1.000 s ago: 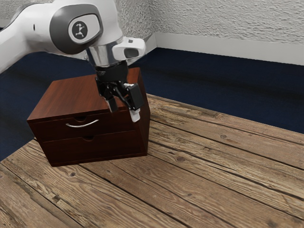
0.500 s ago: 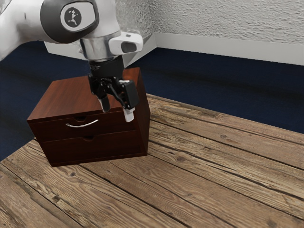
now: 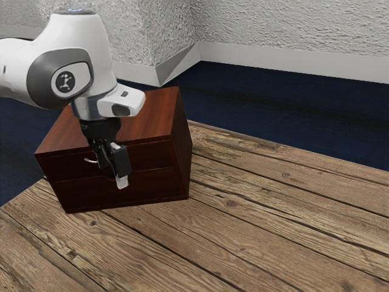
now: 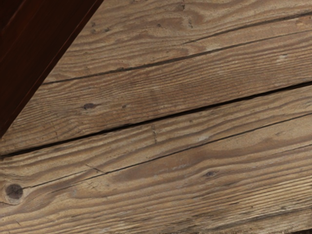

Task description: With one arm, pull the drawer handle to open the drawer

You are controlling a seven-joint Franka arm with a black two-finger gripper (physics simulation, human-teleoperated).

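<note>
dark wood cabinet [image 3: 146,118] sits on plank table [image 3: 273,207]; top drawer [image 3: 155,152] flush, not opened. gripper [image 3: 115,165] low at the handle [image 3: 90,160], open or clenched: can't tell. grasp and pull both remain, by my reading.

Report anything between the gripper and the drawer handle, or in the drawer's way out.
Nothing visible does. The black two-finger gripper is right at the curved silver handle of the upper drawer in the reddish-brown wooden cabinet, and no object lies on the plank table before it.
</note>
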